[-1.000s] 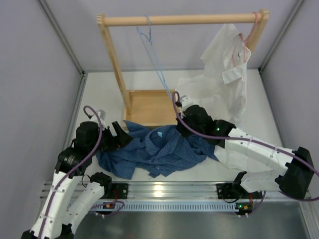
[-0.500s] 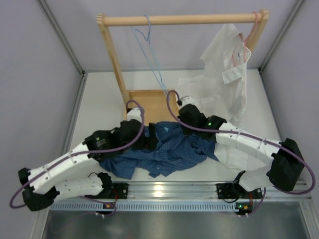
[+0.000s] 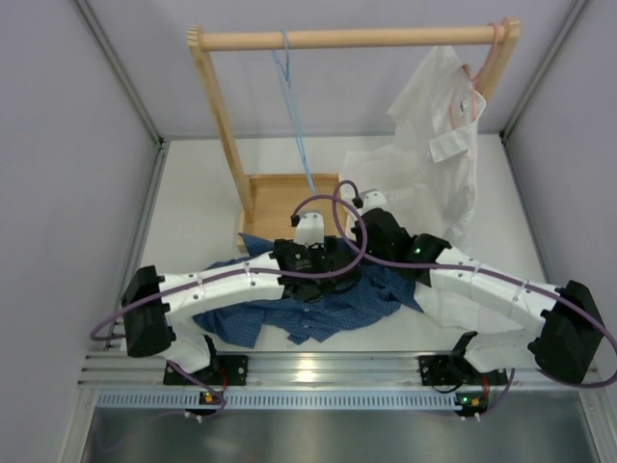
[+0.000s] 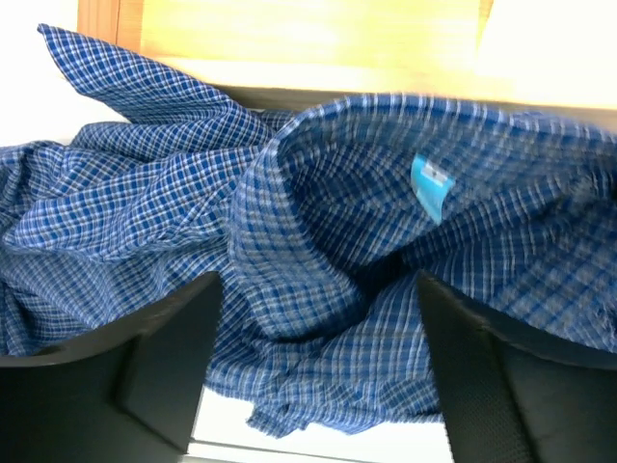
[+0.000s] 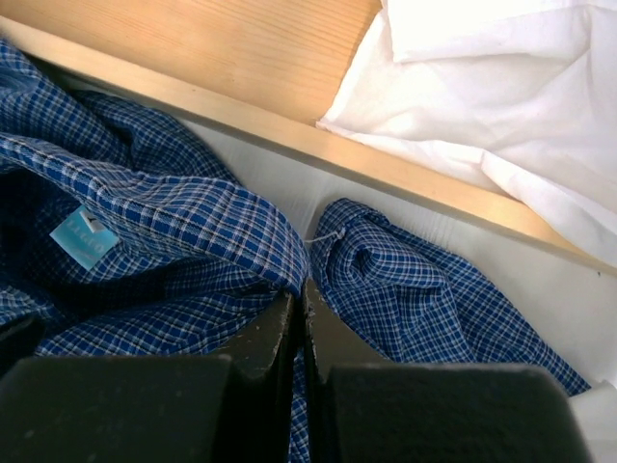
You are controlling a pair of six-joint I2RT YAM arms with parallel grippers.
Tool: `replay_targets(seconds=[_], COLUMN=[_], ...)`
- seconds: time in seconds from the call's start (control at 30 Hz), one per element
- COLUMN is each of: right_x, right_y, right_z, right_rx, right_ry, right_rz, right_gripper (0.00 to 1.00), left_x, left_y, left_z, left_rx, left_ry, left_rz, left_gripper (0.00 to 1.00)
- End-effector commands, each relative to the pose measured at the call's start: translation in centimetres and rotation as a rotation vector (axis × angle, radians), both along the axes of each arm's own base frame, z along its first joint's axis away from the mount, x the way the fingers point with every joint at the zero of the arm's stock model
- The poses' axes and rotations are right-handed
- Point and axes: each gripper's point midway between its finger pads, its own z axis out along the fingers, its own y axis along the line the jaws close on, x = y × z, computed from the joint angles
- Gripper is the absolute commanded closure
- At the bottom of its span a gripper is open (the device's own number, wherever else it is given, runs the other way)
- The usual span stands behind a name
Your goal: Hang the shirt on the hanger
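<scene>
On the white table [image 3: 193, 193] you've barely started: shirt [image 3: 289, 318] heaped right under your wide-open left gripper [image 4: 318, 289], collar pinched in the closed right gripper [image 5: 301, 309], hanger [image 3: 294, 125] dangling bare on the rail [image 3: 386, 38] well beyond both.

Pinching the shirt [image 5: 183, 217] by its collar edge, fingers [image 5: 260, 352] pressed together. Left of the fingers, a light-blue label [image 5: 82, 234] inside the collar. Beyond, a wooden base [image 5: 222, 58]; beyond and right, a white shirt [image 5: 501, 87] overlapping it.
</scene>
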Motion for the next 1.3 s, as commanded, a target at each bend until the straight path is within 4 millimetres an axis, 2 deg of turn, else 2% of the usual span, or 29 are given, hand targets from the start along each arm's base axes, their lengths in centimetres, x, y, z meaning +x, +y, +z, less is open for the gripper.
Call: replay_targets(seconds=[0.0, 0.13, 0.27, 0.43, 0.63, 0.9, 1.07, 1.1, 1.13, 1.23, 1.27], right_x=[0.3, 0.0, -0.1, 0.0, 0.2, -0.1, -0.1, -0.1, -0.1, -0.2, -0.3], right_y=[1.7, 2.0, 1.9, 1.5, 1.2, 1.5, 1.3, 1.3, 1.2, 1.1, 1.1], right_z=[3.5, 3.2, 3.2, 4.2, 4.4, 4.7, 4.3, 4.2, 4.2, 3.7, 3.6], right_rx=[0.151, 0.142, 0.139, 0.147, 0.142, 0.160, 0.148, 0.149, 0.148, 0.142, 0.145], right_ry=[-0.106, -0.106, -0.111, -0.139, -0.153, -0.148, -0.146, -0.146, -0.145, -0.139, -0.136], right_rz=[0.022, 0.039, 0.037, 0.033, 0.017, 0.039, 0.038, 0.035, 0.033, 0.030, 0.032], right_gripper=[1.00, 1.00, 1.00, 1.00, 1.00, 1.00, 1.00, 1.00, 1.00, 1.00, 1.00], left_x=[1.0, 1.7, 1.7, 1.2, 0.8, 0.9, 1.3, 1.3, 1.3, 1.3, 1.2], left_y=[0.0, -0.9, -1.8, -0.7, 0.3, 1.9, 2.3, 2.4, 2.5, 2.7, 2.8], left_z=[0.6, 0.4, -1.4, -3.4, -3.5, -5.5, -4.6, -4.3, -3.9, -2.3, -2.0], left_rx=[-0.020, -0.021, 0.000, 0.023, 0.027, 0.073, 0.051, 0.044, 0.034, -0.005, -0.008], left_ry=[-0.068, -0.079, -0.044, -0.027, -0.019, -0.002, -0.017, -0.021, -0.028, -0.045, -0.045], left_rz=[0.091, 0.111, 0.124, 0.157, 0.157, 0.197, 0.212, 0.211, 0.212, 0.200, 0.191], left_gripper=[0.18, 0.24, 0.27, 0.42, 0.44, 0.48, 0.72, 0.72, 0.77, 0.80, 0.85])
